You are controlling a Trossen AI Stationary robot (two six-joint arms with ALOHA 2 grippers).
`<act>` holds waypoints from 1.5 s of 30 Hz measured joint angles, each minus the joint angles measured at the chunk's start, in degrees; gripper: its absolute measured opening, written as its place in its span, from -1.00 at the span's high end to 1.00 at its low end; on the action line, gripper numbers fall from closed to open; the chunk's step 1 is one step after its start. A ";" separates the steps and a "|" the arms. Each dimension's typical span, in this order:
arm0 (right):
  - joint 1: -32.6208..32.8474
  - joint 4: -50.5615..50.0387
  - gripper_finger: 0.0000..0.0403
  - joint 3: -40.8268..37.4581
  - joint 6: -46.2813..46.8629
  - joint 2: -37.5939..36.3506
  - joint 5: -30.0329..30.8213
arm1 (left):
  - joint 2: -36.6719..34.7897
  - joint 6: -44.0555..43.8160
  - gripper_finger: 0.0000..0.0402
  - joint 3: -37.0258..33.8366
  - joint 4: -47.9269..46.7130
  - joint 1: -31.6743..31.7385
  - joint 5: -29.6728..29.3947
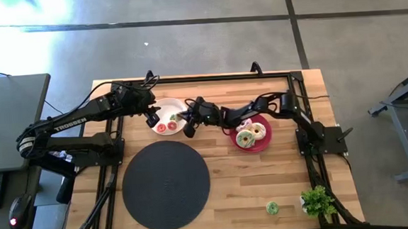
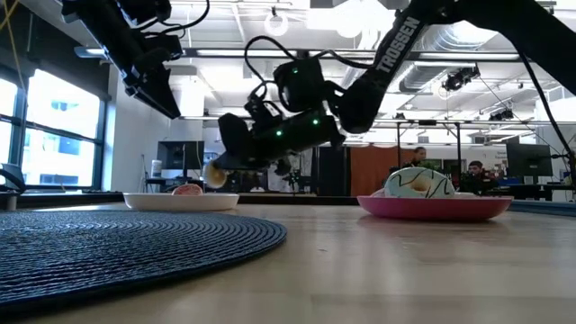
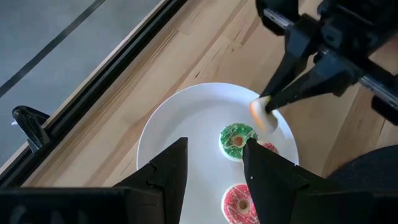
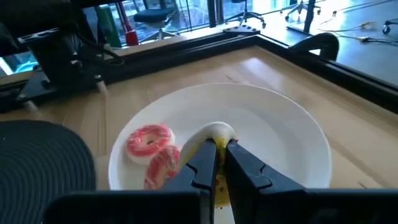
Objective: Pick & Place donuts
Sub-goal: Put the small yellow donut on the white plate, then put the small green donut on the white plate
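A white plate point(image 1: 167, 108) holds two pink donuts point(image 4: 149, 138) point(image 4: 163, 165) and a green sprinkled donut point(image 3: 236, 140). My right gripper point(image 4: 218, 144) reaches over the plate's right side, shut on a pale yellow-white donut point(image 3: 262, 116). My left gripper point(image 3: 214, 165) hovers open above the plate's left part and touches nothing. A red plate point(image 1: 263, 145) carries several iced donuts point(image 1: 250, 134). One green donut point(image 1: 272, 207) lies alone on the table by the near edge. My right gripper pinches the pale donut's ring point(image 4: 214, 131) between its two fingertips point(image 4: 244, 163). The fingers slant down from the table's right side. The donut stands on edge at their free ends point(image 2: 214, 175), lifted clear above the white plate.
A dark round woven mat point(image 1: 166, 184) fills the near-left middle of the table. A small potted plant point(image 1: 317, 201) stands at the near right corner. A black frame rail point(image 1: 202, 78) runs along the far edge. People sit in the room behind point(image 2: 472, 171).
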 joint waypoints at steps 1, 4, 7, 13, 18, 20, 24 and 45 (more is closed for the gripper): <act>-0.02 -0.52 0.89 0.79 -0.06 0.40 -0.10 | 0.00 0.00 0.27 0.00 -0.02 0.00 0.02; -0.02 -5.69 0.83 2.18 -0.21 0.53 0.74 | 0.00 -0.01 0.27 0.00 -0.11 0.02 0.06; -0.02 -9.71 0.74 3.20 -0.22 0.51 3.25 | 0.00 0.00 0.27 0.00 -0.22 0.00 0.07; -0.04 -14.94 0.57 4.73 0.04 0.49 4.18 | 0.00 0.01 0.27 0.00 -0.22 0.00 0.08; -0.04 -16.34 0.41 6.35 -0.24 0.49 3.19 | 0.00 0.01 0.27 0.00 -0.26 0.00 0.09; -0.04 -16.37 0.35 7.33 -1.01 0.49 1.99 | 0.00 0.01 0.27 0.00 -0.28 0.00 0.09; 0.09 -19.96 0.22 9.97 -1.75 0.38 0.10 | 0.00 0.01 0.27 0.00 -0.27 0.00 0.10; 1.80 -60.97 0.13 37.55 -16.78 0.38 1.25 | 0.00 -0.17 0.27 0.00 -0.10 0.01 0.21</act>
